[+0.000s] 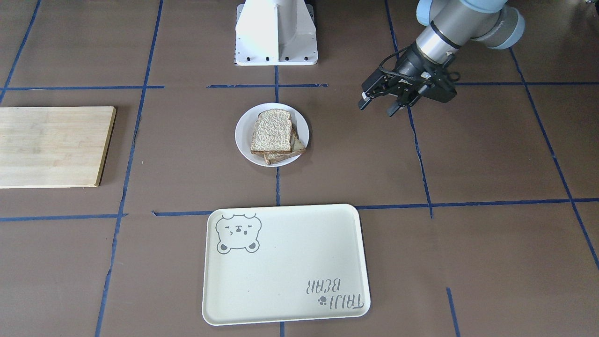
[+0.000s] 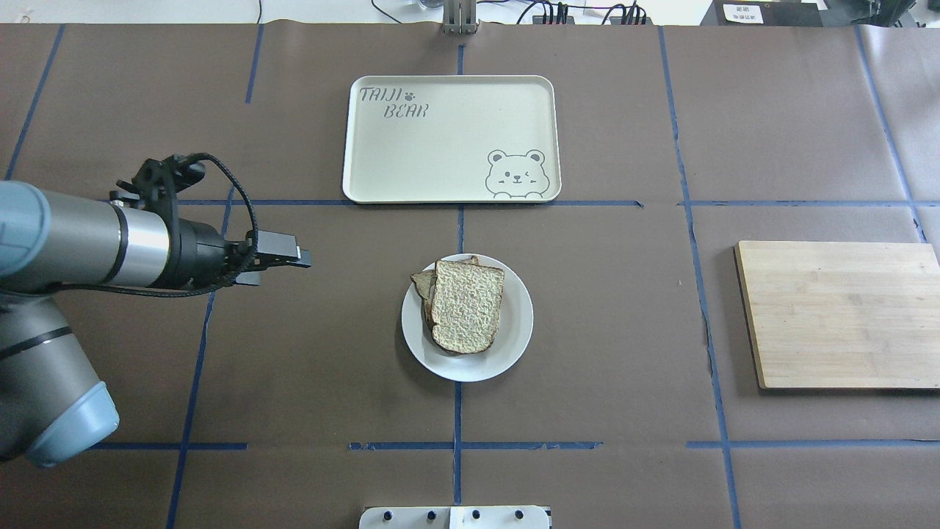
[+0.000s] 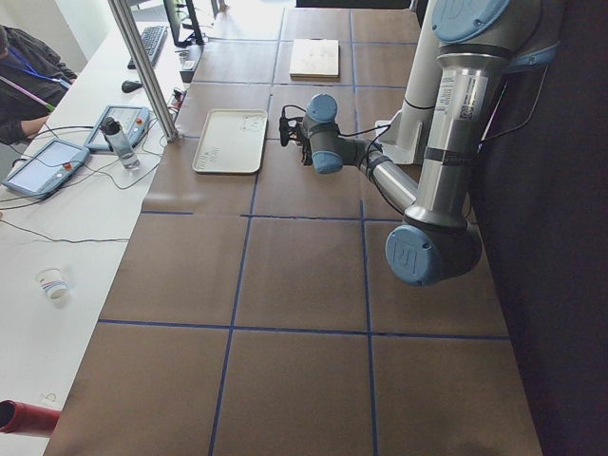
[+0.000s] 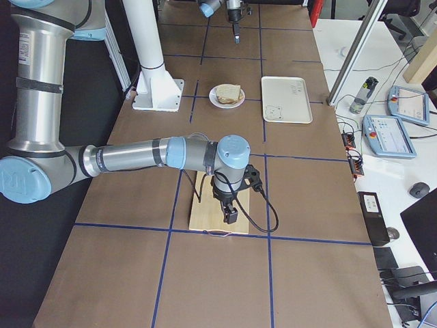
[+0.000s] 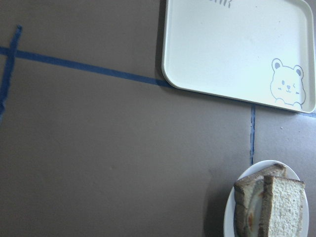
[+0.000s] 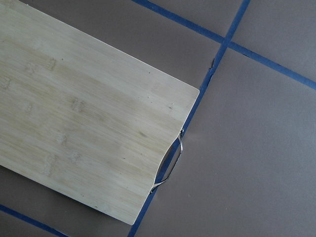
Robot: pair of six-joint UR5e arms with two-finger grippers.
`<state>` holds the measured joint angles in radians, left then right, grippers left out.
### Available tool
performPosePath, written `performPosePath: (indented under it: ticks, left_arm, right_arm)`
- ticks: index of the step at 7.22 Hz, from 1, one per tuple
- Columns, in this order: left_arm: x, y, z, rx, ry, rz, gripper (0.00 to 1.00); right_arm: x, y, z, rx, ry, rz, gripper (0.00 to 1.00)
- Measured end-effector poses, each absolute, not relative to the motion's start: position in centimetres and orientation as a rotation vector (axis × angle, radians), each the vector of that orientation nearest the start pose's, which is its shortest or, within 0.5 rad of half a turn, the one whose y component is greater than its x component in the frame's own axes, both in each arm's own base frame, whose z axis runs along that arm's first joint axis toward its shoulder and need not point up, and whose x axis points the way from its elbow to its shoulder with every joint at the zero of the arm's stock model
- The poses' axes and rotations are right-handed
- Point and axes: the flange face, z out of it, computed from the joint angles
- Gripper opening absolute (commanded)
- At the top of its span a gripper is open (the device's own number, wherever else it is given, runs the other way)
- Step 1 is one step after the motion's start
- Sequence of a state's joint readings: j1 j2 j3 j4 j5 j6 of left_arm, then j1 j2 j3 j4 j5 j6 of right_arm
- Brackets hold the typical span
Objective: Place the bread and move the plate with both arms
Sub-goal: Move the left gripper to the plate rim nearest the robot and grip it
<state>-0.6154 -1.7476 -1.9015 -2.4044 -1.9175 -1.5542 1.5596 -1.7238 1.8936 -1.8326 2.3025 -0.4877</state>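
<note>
The plain bread slice [image 1: 273, 131] lies on top of another slice on the small white plate [image 1: 243, 140] at the table's middle; both also show in the overhead view, the bread [image 2: 467, 305] on the plate [image 2: 518, 334]. In the left wrist view the bread [image 5: 286, 207] sits at the lower right. My left gripper [image 1: 378, 106] is open and empty, hovering to the plate's side, well apart from it; it also shows in the overhead view [image 2: 283, 264]. My right gripper [image 4: 230, 217] shows only in the exterior right view, over the wooden board; I cannot tell if it is open or shut.
A cream bear tray [image 2: 448, 139] lies beyond the plate on the operators' side. A wooden cutting board [image 2: 837, 312] with a metal handle [image 6: 170, 165] lies on my right side. The white pedestal base [image 1: 276, 32] stands behind the plate.
</note>
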Motion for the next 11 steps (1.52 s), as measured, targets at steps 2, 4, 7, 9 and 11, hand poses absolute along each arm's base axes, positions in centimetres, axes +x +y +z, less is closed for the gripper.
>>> performPosePath:
  ticks: [2,4,7,9,11]
  left_arm:
    - [43.2,-37.6,34.8,0.142,1.537,-0.401,1.0]
    - [47.8,-36.2,36.1,0.138,1.64,-0.481,1.0]
    - [52.0,-34.6,35.8,0.092,1.694,-0.538,0.97]
    - [54.5,-33.1,35.8,0.083,1.709,-0.546,0.73]
    - [55.6,-32.3,35.0,0.074,1.727,-0.544,0.59]
  right_arm:
    - [6.2,-41.5,59.9,0.089,-0.737,-0.443,1.0]
    - [6.2,-41.5,59.8,0.092,-0.737,-0.443,1.0]
    - [6.2,-41.5,59.7,0.094,-0.736,-0.444,1.0]
    - [6.3,-41.5,59.7,0.098,-0.735,-0.445,1.0]
    - [6.3,-41.5,59.7,0.1,-0.735,-0.443,1.0]
